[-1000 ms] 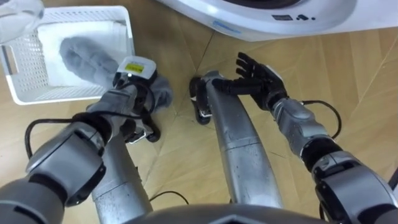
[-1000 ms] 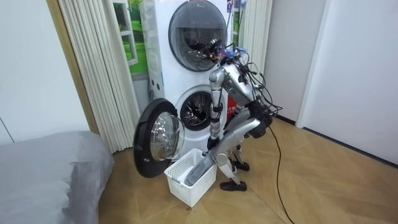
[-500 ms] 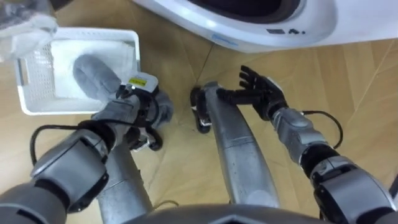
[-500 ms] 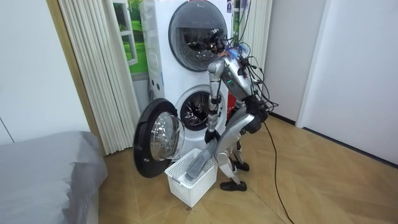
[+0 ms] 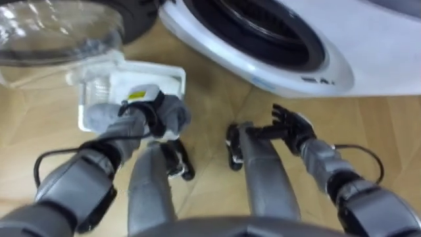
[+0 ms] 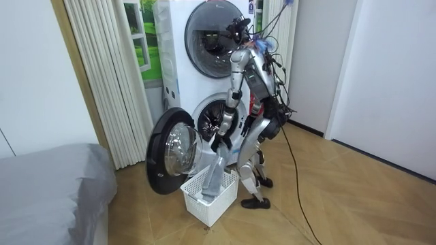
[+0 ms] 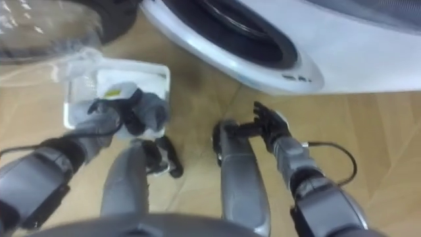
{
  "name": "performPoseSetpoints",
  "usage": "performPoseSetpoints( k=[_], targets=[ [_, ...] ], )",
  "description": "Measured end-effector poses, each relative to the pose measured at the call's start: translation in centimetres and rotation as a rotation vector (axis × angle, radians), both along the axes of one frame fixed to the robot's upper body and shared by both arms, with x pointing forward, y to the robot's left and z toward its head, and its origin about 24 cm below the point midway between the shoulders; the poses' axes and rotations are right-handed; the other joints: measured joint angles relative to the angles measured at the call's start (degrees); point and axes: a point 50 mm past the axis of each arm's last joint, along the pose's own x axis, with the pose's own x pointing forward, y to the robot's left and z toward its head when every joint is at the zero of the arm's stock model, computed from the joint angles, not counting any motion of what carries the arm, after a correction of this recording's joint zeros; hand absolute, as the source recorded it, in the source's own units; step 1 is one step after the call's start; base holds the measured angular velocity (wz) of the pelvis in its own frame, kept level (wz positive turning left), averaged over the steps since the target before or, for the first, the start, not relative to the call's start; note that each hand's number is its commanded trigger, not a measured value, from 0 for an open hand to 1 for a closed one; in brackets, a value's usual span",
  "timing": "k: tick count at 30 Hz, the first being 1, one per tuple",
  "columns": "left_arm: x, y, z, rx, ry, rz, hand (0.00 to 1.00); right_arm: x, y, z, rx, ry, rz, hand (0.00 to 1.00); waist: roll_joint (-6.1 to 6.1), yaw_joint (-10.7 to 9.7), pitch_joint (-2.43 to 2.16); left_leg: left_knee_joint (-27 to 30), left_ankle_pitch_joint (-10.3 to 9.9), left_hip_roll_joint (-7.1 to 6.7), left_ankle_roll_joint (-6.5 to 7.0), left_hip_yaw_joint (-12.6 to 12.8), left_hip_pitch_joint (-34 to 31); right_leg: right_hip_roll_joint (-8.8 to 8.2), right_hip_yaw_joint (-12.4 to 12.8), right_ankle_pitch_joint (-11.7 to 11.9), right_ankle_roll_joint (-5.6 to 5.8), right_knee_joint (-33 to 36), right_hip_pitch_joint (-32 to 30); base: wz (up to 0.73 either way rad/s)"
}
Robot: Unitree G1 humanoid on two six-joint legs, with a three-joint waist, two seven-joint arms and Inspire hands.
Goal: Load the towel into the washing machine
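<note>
My left hand is shut on a grey towel, which bunches round its fingers above the white laundry basket. In the room view the towel hangs long from that hand, its lower end still reaching into the basket. The washing machine's round opening lies just ahead, past the basket. My right hand is open at the right, fingers spread, holding nothing. I stand close in front of the lower machine, almost upright.
The machine's glass door stands swung open at my left, beside the basket. White cloth lies in the basket's bottom. A second machine is stacked above. A grey bed sits at the room view's left; wooden floor lies all round.
I have straightened up from a deep bend, and my left hand has drawn the towel up out of the basket. The eye views have shifted toward the machine's opening.
</note>
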Motion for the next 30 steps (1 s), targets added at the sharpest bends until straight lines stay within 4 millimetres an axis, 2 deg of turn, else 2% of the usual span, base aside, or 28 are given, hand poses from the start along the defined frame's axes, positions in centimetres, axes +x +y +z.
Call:
performPoseSetpoints(
  k=[1,5,9,11,13,17,20,24,27,30],
  targets=[
    [0.3,-0.1,0.4,-0.028,-0.033,0.018,1.00,0.2,-0.1,0.1,-0.004,-0.008,-0.004,0.00,0.44,0.07,-0.01,-0.24,0.21,-0.02,-0.02,-0.46,0.07,-0.21,-0.78,0.08,-0.10,-0.88,0.74,0.10],
    [1.7,-1.2,1.9,-0.166,-0.145,0.076,1.00,0.1,-0.3,0.1,-0.013,-0.008,-0.009,0.00,0.45,1.37,0.05,-1.38,1.00,-0.32,0.22,-0.49,0.99,-0.62,-1.35,0.58,-0.02,-1.70,1.81,0.07],
    [1.8,-2.0,2.2,-0.373,-0.158,0.201,1.00,0.0,0.2,0.0,0.000,-0.007,0.001,0.00,0.50,1.60,0.23,-2.46,1.30,-0.33,0.11,-0.41,2.19,-0.85,-2.18,0.65,0.07,-2.89,3.16,0.01],
    [1.8,-2.7,2.3,-0.533,-0.131,0.278,1.00,0.1,0.4,0.1,0.000,-0.010,0.008,0.00,0.42,2.05,0.25,-4.17,2.29,-0.39,0.11,-0.05,2.29,-0.72,-2.15,1.41,0.00,-4.28,3.07,0.00],
    [1.5,-3.5,2.0,-0.680,-0.084,0.333,1.00,0.3,0.5,0.2,-0.013,-0.016,0.024,0.00,0.42,3.01,0.25,-5.09,2.69,-0.33,-0.06,0.34,2.55,-0.67,-2.18,1.81,-0.15,-5.11,3.09,-0.07],
    [0.3,-5.2,1.5,-0.976,0.043,0.386,1.00,1.0,1.6,0.7,-0.019,-0.064,0.079,0.00,0.27,3.67,0.16,-5.66,2.99,-0.30,-0.33,0.32,2.60,-0.69,-2.90,1.95,-0.41,-6.04,3.13,0.01],
    [0.2,-6.1,1.8,-1.136,0.099,0.384,1.00,1.4,2.1,1.1,-0.009,-0.089,0.114,0.00,0.01,4.65,0.01,-5.69,2.99,-0.26,-0.34,0.29,2.79,-0.67,-2.98,2.13,-0.71,-5.82,3.16,0.00],
    [0.7,-6.4,2.6,-1.306,0.121,0.395,1.00,1.9,2.9,1.6,0.009,-0.119,0.183,0.00,-0.06,4.58,-0.05,-5.82,3.02,-0.25,-0.39,-0.25,2.84,-0.71,-3.75,2.23,-0.86,-5.98,3.72,0.05],
    [0.9,-6.9,3.2,-1.442,0.145,0.386,1.00,1.7,3.1,1.5,0.023,-0.112,0.220,0.00,-0.11,4.36,-0.10,-5.77,3.19,-0.17,-0.69,-1.64,3.06,-0.46,-5.10,2.28,-0.94,-7.33,5.34,0.15],
    [0.9,-7.0,3.6,-1.560,0.168,0.378,1.00,1.8,3.4,1.8,0.019,-0.134,0.264,0.00,-0.16,4.78,-0.14,-5.93,3.25,0.61,-0.80,-1.93,3.71,0.64,-5.22,3.34,-1.04,-8.83,6.58,-0.09]
  ],
)
